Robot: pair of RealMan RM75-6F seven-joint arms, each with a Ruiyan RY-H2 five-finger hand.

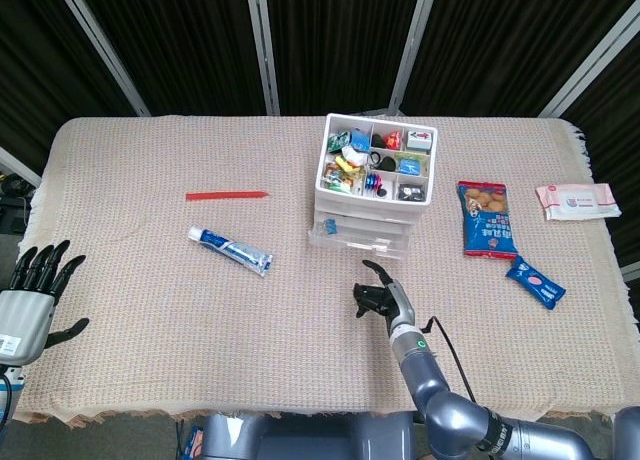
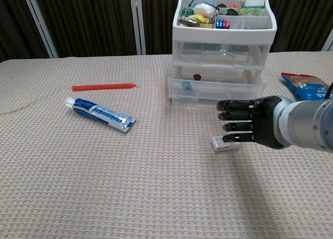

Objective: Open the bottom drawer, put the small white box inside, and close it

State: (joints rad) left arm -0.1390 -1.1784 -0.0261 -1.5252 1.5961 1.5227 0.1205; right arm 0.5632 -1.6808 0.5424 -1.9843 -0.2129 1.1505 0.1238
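Observation:
The white drawer unit stands mid-table with a tray of small items on top. Its bottom drawer sticks out a short way from the unit. The small white box lies on the cloth in front of the drawer. My right hand hovers just above the box, fingers straight and apart, holding nothing. In the head view that hand hides the box. My left hand rests at the table's near left corner, fingers spread and empty.
A toothpaste tube and a red stick lie left of the unit. A snack packet, a blue wrapper and a tissue pack lie to its right.

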